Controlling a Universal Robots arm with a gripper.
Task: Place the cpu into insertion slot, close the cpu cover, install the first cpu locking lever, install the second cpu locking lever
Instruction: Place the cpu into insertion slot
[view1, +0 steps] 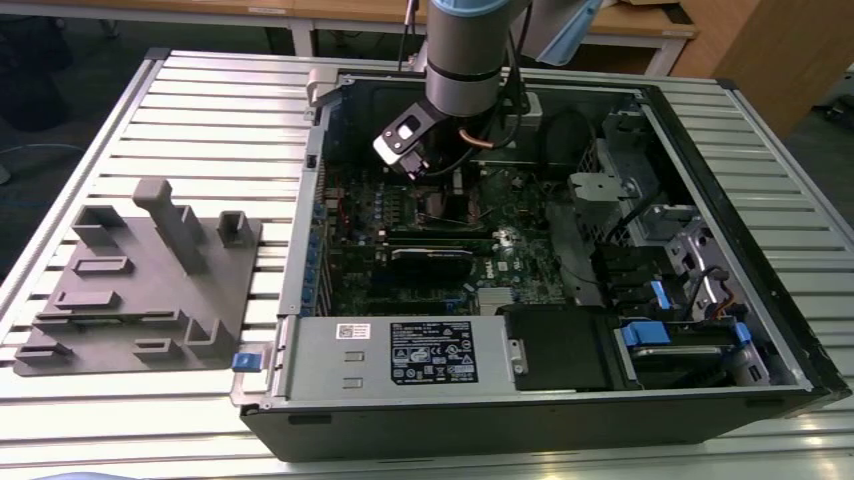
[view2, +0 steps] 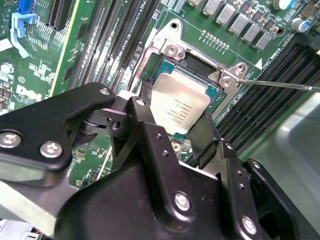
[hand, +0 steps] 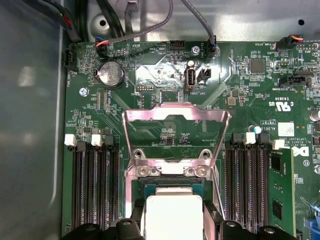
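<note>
Slatted metal counter (view1: 200, 110), open computer case (view1: 534, 425) on it: chip going into the socket.
In the second wrist view my tool (view2: 176, 110) is clamped on the chip (view2: 181, 100) by two opposite edges, holding it slightly tilted just over the socket (view2: 196, 62). I judge it not yet seated. The cover (hand: 175, 114) stands swung up. This is the first step, and letting go calls for the chip flat and square inside the rim.

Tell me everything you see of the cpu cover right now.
The cpu cover is a thin, shiny silver metal frame; green board shows through its cut-out middle. It is swung open away from the slot, hinged at two screwed tabs on the slot's edge. Nothing touches it; the gripper holds the cpu at the slot.
</note>
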